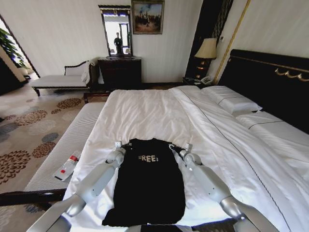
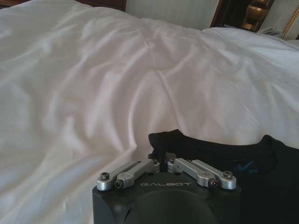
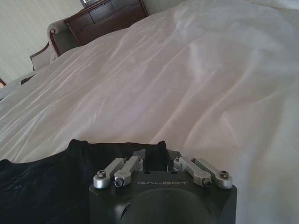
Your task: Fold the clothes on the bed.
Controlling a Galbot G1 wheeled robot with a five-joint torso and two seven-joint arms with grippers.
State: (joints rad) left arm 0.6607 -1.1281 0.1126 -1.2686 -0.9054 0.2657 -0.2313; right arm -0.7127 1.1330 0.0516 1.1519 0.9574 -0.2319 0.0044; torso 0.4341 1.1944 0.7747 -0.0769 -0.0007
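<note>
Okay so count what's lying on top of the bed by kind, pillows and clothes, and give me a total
White pillows: 2
Black cotton T-shirt with white FREE! lettering: 1
White duvet: 1
Total: 4

Open white duvet (image 1: 145, 113) fills the centre of the head view from the T-shirt (image 1: 147, 186) collar up to the far bed edge; nothing lies on it, free passage there. Right side of frame: pillows (image 1: 231, 100) and dark headboard (image 1: 270, 79) block. Left side: pale bench (image 1: 67, 145) just beside the bed (image 1: 270, 159), a small packet (image 1: 66, 166) lying on it.
</note>
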